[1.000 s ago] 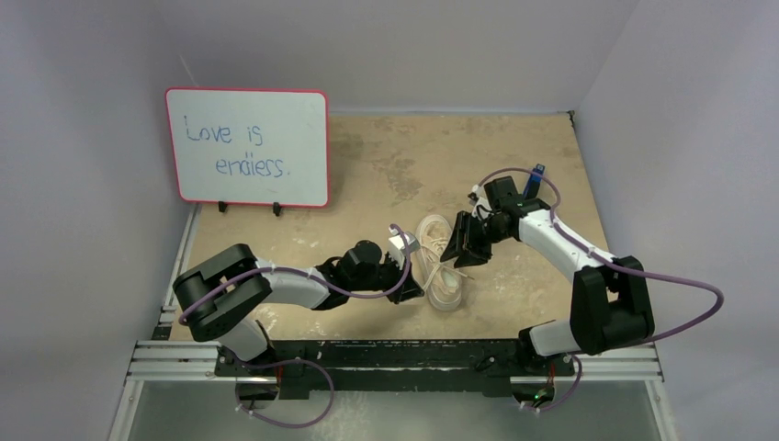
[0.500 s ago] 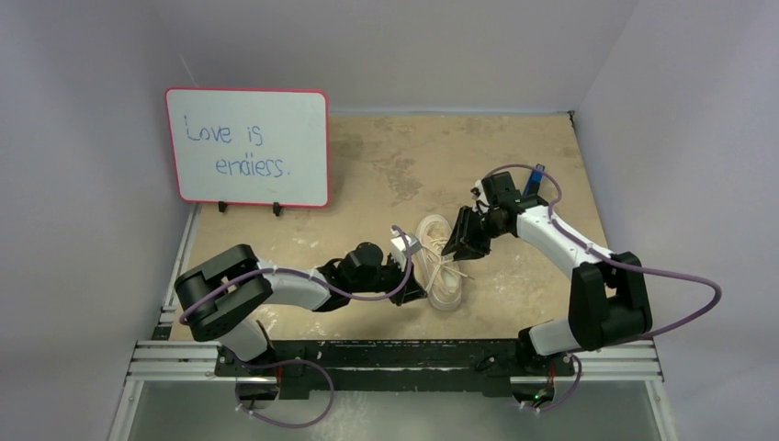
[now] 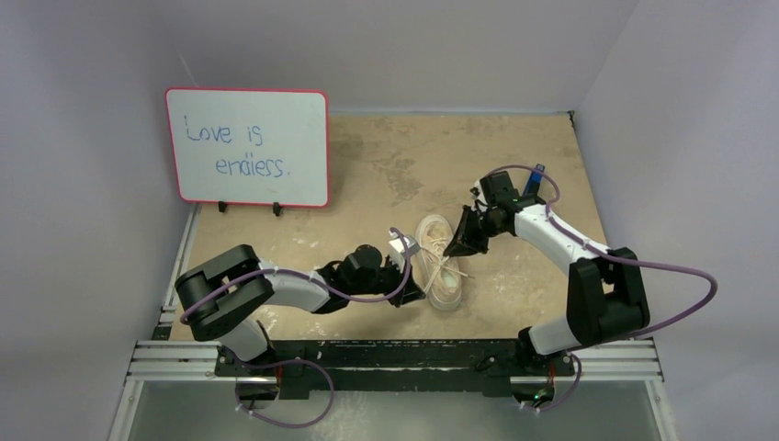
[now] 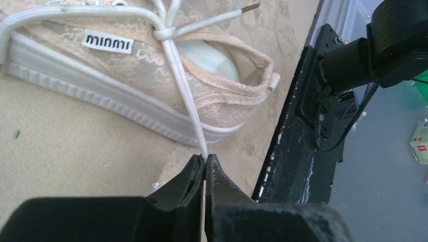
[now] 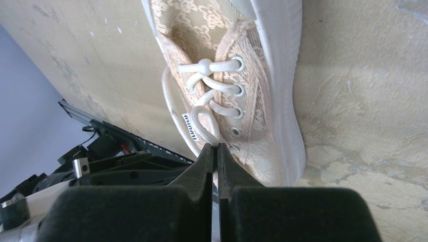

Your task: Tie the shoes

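The pale pink-beige sneaker point(image 3: 441, 266) lies mid-table, toe to the far side. My left gripper point(image 3: 411, 288) sits just left of its heel. In the left wrist view the left gripper point(image 4: 205, 158) is shut on a taut white lace point(image 4: 182, 91) that runs from a knot point(image 4: 164, 33) over the shoe's side point(image 4: 126, 70). My right gripper point(image 3: 452, 248) is over the shoe's right side. In the right wrist view the right gripper point(image 5: 216, 147) is shut on a white lace loop point(image 5: 202, 126) by the eyelets of the shoe point(image 5: 262, 101).
A whiteboard point(image 3: 247, 146) with a red rim stands at the back left. The black rail point(image 3: 395, 354) with the arm bases runs along the table's near edge, close to the heel. A free lace end point(image 4: 237, 11) lies over the shoe's right side.
My right gripper has drawn slightly left and up toward the shoe's laces, and its arm has shifted with it. My left gripper has stayed at the heel.
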`<state>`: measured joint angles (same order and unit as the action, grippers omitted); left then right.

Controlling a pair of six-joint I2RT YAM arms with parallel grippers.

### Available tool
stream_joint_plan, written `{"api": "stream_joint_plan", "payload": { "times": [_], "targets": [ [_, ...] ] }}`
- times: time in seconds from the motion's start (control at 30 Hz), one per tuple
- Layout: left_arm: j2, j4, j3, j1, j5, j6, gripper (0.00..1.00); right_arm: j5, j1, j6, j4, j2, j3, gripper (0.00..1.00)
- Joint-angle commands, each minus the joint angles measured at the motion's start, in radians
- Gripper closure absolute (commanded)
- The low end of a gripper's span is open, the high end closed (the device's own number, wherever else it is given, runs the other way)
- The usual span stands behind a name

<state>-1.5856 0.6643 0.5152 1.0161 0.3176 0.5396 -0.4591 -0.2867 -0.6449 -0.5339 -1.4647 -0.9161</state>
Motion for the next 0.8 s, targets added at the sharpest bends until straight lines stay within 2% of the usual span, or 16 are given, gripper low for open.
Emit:
{"api": "stream_joint_plan", "payload": {
  "times": [0.0, 0.13, 0.27, 0.43, 0.77],
  "targets": [
    [0.019, 0.001, -0.035, 0.011, -0.003, 0.012, 1.00, -0.032, 0.036, -0.017, 0.057, 0.018, -0.015, 1.00],
    [0.032, -0.028, -0.047, 0.011, -0.005, 0.003, 1.00, -0.039, 0.079, 0.000, 0.070, 0.015, -0.007, 1.00],
    [0.037, -0.020, -0.072, 0.010, -0.019, 0.010, 1.00, -0.054, 0.135, -0.026, 0.203, 0.085, 0.056, 1.00],
    [0.013, -0.011, -0.091, 0.011, -0.021, 0.023, 1.00, -0.123, 0.205, 0.044, 0.184, 0.028, 0.042, 1.00],
    [0.026, 0.001, -0.150, 0.015, -0.033, 0.026, 1.00, -0.153, 0.231, 0.045, 0.280, 0.020, 0.095, 1.00]
  ]
}}
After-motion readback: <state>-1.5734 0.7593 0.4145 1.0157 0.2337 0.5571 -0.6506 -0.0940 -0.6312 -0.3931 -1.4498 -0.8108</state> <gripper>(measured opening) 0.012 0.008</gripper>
